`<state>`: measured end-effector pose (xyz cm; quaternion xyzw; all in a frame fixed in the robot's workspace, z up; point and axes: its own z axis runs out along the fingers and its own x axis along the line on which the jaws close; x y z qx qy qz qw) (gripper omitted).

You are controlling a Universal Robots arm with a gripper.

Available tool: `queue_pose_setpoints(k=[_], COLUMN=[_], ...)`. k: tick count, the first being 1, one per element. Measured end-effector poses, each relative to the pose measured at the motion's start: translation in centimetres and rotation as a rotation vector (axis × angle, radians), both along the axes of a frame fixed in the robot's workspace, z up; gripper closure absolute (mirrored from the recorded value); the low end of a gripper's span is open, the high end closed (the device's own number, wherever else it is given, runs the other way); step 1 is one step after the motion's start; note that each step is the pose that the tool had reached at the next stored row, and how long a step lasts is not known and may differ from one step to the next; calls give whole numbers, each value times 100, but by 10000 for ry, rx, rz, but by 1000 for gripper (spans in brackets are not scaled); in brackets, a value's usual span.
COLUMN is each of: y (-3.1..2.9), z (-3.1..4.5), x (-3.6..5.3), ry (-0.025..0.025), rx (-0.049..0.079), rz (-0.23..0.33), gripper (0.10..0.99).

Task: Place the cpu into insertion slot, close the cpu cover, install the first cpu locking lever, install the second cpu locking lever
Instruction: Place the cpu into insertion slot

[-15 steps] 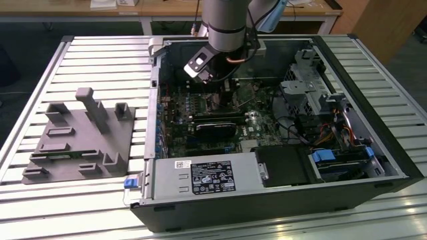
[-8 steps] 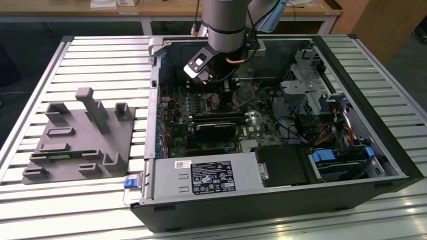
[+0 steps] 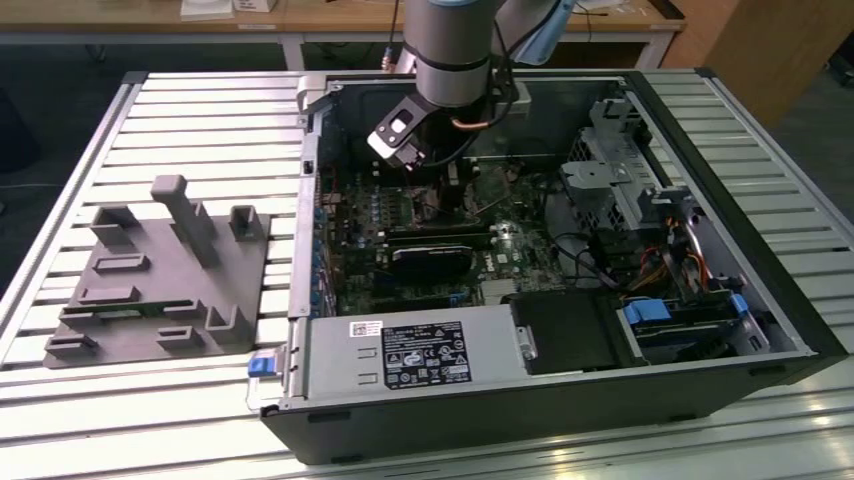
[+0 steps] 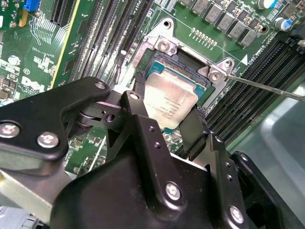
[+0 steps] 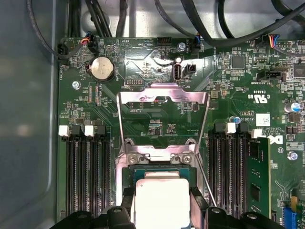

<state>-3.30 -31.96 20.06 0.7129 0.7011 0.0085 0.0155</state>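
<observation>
One cpu (image 4: 169, 102) pinched between two jaws over one insertion slot (image 4: 180, 59), cpu cover (image 5: 143, 98) open.

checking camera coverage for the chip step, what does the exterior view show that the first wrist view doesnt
The exterior view gives the whole open computer case, the grey holder block beside it on the slatted table, and the arm reaching in. The first wrist view gives instead the chip between the gripper's fingers at the socket, the cover frame lying open, and a round battery. Both give the green board.
</observation>
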Motion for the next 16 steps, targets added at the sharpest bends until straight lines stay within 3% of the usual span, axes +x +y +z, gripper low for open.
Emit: queue_pose_setpoints(k=[16], y=[7], z=[-54], x=[-20], ry=[-1], rx=[1], rz=[1], gripper=[545])
